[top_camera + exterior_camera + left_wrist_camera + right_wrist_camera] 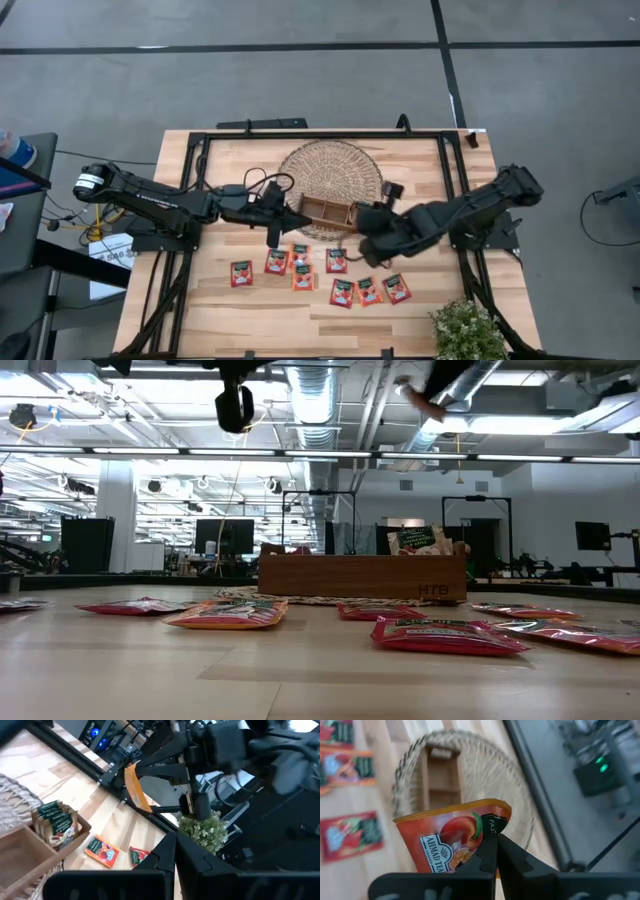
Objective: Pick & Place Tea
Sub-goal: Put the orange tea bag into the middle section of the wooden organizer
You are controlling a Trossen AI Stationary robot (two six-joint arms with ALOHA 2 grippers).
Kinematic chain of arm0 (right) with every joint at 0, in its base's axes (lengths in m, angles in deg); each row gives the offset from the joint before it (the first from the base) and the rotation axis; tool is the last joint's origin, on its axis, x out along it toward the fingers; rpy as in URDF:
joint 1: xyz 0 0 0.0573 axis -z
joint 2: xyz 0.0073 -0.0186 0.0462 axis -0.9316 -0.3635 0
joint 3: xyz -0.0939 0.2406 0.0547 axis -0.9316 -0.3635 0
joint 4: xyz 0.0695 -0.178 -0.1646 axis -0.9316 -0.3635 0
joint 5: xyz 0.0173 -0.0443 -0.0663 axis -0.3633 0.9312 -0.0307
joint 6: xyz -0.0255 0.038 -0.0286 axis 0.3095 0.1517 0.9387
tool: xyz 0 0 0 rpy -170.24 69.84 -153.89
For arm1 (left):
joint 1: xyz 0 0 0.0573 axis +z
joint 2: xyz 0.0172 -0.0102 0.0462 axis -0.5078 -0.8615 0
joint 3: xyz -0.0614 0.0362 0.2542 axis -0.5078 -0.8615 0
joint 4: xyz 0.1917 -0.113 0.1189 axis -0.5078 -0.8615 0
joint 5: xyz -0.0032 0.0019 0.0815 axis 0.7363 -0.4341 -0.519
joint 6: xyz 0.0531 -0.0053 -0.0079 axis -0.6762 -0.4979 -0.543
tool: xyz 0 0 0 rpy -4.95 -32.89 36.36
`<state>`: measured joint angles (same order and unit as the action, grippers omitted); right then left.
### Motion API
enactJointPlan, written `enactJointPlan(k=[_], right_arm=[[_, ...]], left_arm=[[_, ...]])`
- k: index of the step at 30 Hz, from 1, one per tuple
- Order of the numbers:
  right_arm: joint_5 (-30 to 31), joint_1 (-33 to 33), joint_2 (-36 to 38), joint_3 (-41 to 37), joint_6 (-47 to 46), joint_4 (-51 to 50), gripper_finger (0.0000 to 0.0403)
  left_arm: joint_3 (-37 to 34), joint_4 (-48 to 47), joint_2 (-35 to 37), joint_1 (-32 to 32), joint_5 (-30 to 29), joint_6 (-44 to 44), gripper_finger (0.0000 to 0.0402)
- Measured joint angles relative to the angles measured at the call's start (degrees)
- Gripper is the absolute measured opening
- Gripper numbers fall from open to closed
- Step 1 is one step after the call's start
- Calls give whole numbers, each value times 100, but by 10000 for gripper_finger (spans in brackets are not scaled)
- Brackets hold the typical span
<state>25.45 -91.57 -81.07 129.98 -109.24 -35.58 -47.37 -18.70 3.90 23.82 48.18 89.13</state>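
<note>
Over the middle of the table, the right gripper is clamped tight on one red-orange tea sachet, pinching it at its upper corner so the packet hangs off the closed fingertips. From above, that gripper sits just right of the wooden tray, which rests on the round woven mat. The right wrist view looks past the held sachet down onto the mat and the tray's compartments.

Across from it, the left gripper hangs just left of the tray, near its left end, fingers pressed fully together with nothing between them; the left wrist view shows those dark fingers closed and bare.

Loose sachets lie scattered on the near side of the table, well apart from both grippers: a cluster below the tray and three more to the right. From table height they lie flat in front of the tray, the nearest one right of centre. A few sachets already stand upright, packed in one end compartment of the tray. A small green plant sits at the near right corner.
</note>
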Motion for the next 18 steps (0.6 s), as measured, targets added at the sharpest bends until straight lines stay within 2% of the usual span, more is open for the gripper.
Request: enactJointPlan(k=[4,10,14,18], right_arm=[[139,262,-380,392,966,364,0],[335,354,-801,913,2157,826,0],[405,353,-1042,1336,2723,894,0],[409,401,-1142,1619,3029,899,0]], left_arm=[[0,201,0,-2,-3,31,22],[0,321,0,60,-500,-16,96],[0,308,0,188,-680,71,146],[0,319,0,257,-685,75,171]])
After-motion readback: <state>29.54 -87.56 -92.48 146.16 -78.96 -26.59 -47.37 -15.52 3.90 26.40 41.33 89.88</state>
